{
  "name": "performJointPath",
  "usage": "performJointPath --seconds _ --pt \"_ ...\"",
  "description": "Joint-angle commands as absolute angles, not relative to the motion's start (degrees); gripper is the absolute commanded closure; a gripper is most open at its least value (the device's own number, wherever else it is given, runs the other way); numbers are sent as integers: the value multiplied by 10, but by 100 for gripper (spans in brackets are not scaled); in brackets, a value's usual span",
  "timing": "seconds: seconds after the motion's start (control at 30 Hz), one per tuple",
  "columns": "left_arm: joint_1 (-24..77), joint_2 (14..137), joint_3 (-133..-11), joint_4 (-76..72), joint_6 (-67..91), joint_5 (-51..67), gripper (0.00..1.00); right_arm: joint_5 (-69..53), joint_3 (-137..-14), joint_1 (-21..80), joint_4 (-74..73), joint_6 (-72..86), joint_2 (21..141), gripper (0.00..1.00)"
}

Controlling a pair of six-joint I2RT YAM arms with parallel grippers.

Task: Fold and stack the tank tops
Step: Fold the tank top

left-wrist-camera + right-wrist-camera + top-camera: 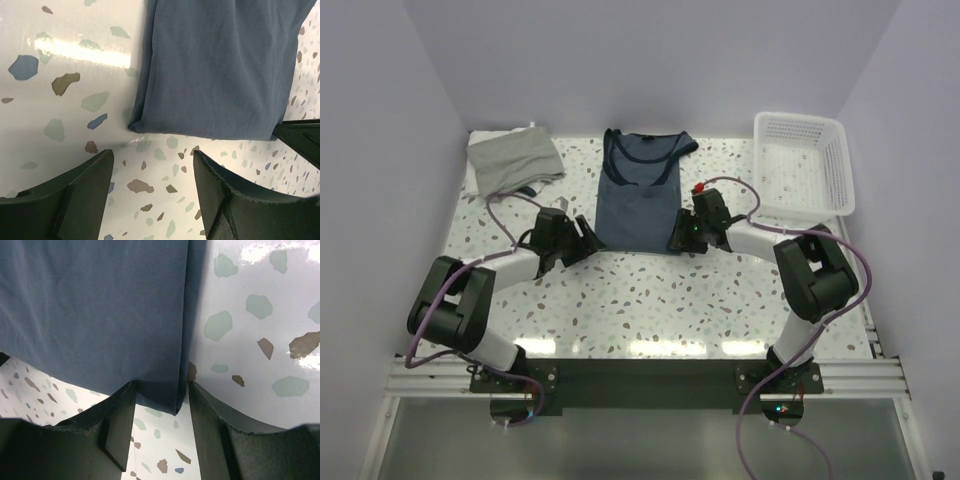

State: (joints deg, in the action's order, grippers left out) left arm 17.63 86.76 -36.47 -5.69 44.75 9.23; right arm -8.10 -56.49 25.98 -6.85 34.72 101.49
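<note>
The left arm (510, 265) and the right arm (760, 238) have white links between bulky black joints. A lilac cable (498, 214) runs back from behind each pair of jaws. The fingers (75, 200) of the left gripper (152, 192) and the right gripper (160, 435) are matt black wedges. A small red part (700, 187) sits behind the right jaws.

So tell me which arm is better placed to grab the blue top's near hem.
Right. The right gripper has its open fingers on either side of a hem corner of the blue top. The left gripper is open too, but its corner lies just beyond the fingertips, not between them.
</note>
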Motion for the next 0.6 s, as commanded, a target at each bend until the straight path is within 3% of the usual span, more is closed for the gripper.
performJointPath --seconds 0.0,0.4,0.57 --pt "167 889 -352 -131 476 123 30 -76 -542 261 -36 384 1007 49" --pt "167 924 -341 -128 515 54 40 -61 -519 262 -20 413 1017 58" --pt "169 961 -362 -140 504 60 54 -50 -530 262 -28 405 1025 67"
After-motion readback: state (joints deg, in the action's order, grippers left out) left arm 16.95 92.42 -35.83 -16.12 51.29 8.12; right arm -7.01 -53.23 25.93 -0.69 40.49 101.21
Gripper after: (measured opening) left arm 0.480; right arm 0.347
